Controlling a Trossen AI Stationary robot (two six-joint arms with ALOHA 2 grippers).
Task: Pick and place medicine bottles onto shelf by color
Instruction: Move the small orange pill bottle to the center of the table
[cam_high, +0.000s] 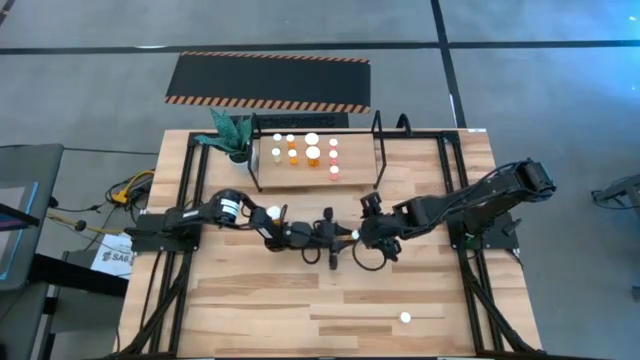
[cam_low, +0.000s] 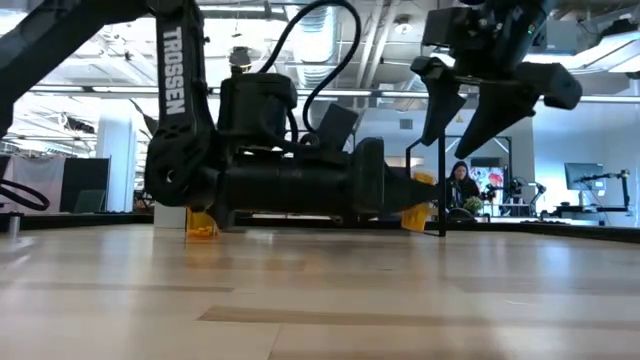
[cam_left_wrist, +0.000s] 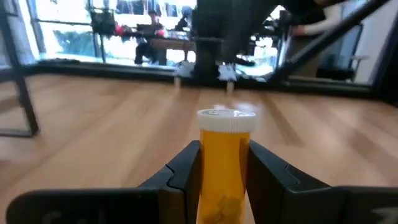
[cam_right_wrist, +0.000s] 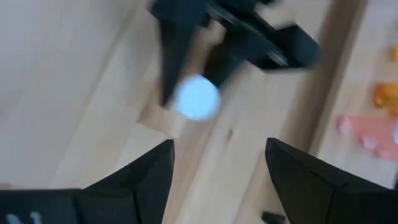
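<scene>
Left gripper (cam_left_wrist: 225, 171) clamps an orange bottle (cam_left_wrist: 225, 168) mid-table (cam_high: 300, 300).

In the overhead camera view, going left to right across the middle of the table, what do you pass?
Left arm → left gripper holding an orange medicine bottle → right gripper, open → right arm.

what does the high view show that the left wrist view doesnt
Only the high view shows the shelf with sorted medicine bottles, the plant, the striped mat, a lone bottle near the table's front edge, and the open right hand.

Only the left wrist view shows the orange bottle upright, white-capped, pinched between the fingers.

Both show the left hand at the middle of the wooden table.
</scene>
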